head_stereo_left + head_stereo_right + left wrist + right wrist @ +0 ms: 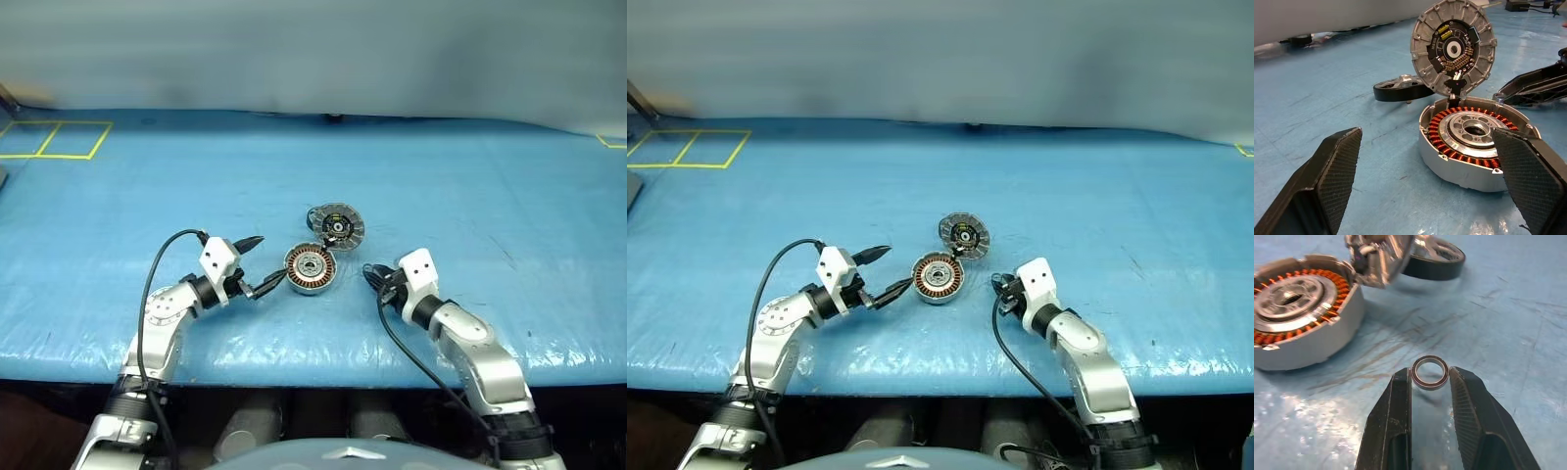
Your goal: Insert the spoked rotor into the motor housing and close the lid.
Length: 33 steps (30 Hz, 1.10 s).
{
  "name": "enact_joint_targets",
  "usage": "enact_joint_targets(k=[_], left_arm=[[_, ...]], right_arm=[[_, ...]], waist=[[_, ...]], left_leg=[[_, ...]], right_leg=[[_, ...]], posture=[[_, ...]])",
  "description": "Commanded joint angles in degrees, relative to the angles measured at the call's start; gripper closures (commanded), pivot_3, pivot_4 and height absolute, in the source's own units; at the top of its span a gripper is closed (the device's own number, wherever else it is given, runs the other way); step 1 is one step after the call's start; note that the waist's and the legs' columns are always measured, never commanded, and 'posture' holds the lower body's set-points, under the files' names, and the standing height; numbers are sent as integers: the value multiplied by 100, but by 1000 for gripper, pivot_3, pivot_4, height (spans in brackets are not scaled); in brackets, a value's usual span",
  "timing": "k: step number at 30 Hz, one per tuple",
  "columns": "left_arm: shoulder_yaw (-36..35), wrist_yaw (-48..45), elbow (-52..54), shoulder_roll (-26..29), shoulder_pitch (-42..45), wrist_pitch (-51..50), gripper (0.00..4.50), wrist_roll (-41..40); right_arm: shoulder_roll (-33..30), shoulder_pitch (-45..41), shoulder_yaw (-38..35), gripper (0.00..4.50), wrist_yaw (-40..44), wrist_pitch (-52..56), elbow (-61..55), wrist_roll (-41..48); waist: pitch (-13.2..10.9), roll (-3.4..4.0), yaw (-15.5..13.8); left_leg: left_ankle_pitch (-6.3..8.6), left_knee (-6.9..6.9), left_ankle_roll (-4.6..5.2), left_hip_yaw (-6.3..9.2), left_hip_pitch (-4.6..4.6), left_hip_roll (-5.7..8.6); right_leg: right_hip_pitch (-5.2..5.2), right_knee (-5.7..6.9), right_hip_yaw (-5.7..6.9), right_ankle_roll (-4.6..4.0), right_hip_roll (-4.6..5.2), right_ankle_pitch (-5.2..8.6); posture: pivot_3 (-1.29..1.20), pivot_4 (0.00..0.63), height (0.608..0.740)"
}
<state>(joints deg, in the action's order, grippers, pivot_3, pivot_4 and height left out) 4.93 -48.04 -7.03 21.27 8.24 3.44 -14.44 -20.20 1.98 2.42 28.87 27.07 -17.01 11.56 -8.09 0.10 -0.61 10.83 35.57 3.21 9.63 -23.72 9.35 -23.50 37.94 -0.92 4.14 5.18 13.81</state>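
The motor housing (311, 268) lies open on the blue mat, its copper windings (1442, 128) ringing a pale centre. The lid (339, 224) stands tilted up at the housing's far edge, ribbed face with the dark centre turned toward me. Behind the lid the black spoked rotor (1400, 89) lies flat on the mat. My left gripper (264, 264) is open just left of the housing, both fingers (1337, 169) on that side of it, apart from it. To the housing's right, my right gripper (1430, 378) is shut on a small thin ring (1430, 372), held just above the mat.
The blue mat (470, 186) covers the whole table and has free room all around the parts. Yellow tape squares (59, 139) mark the far left corner. The table's front edge (313, 367) runs just below both arms.
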Motion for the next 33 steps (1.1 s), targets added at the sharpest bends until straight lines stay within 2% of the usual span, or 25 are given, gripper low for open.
enact_joint_targets(k=[1, 7, 11, 17, 33], left_arm=[[-3, -179, -60, -7, 128, 102, 0, -63], [9, -303, -147, -102, 122, 87, 0, -92], [40, -497, -106, -123, 26, 74, 0, -189], [62, -655, -40, -86, -27, -7, 0, -245], [146, -631, -63, -63, -59, 173, 0, -64]], right_arm=[[-142, -62, 117, 3758, 240, 240, -893, 312], [-191, -320, 514, 3758, 436, 525, -1345, 539], [-108, -744, 1055, 3758, 386, 432, -902, 199], [125, -1163, 1367, 3758, 431, 251, -320, 98], [382, -1352, 1267, 3758, 276, -106, 523, -70]], waist=[[0, 0, 1], [-1, -2, -17], [-2, -4, -8], [-2, -5, -19], [-2, -5, -13]], left_leg=[[0, 0, 0, 0, 0, -1], [1, -1, 2, 4, -5, 1], [1, -1, 2, 4, -4, 0], [1, 0, 3, 5, -7, 2], [0, 0, 2, 5, -5, 2]], right_leg=[[0, 0, 0, 0, 0, 0], [0, -7, 4, -3, 4, 2], [0, -7, 5, -2, 3, 2], [-1, -10, 6, -3, 4, 1], [-1, -7, 4, -3, 1, 0]], posture=[[0, 150, 740], [0, 150, 740], [0, 150, 740], [0, 150, 740], [0, 150, 740]])
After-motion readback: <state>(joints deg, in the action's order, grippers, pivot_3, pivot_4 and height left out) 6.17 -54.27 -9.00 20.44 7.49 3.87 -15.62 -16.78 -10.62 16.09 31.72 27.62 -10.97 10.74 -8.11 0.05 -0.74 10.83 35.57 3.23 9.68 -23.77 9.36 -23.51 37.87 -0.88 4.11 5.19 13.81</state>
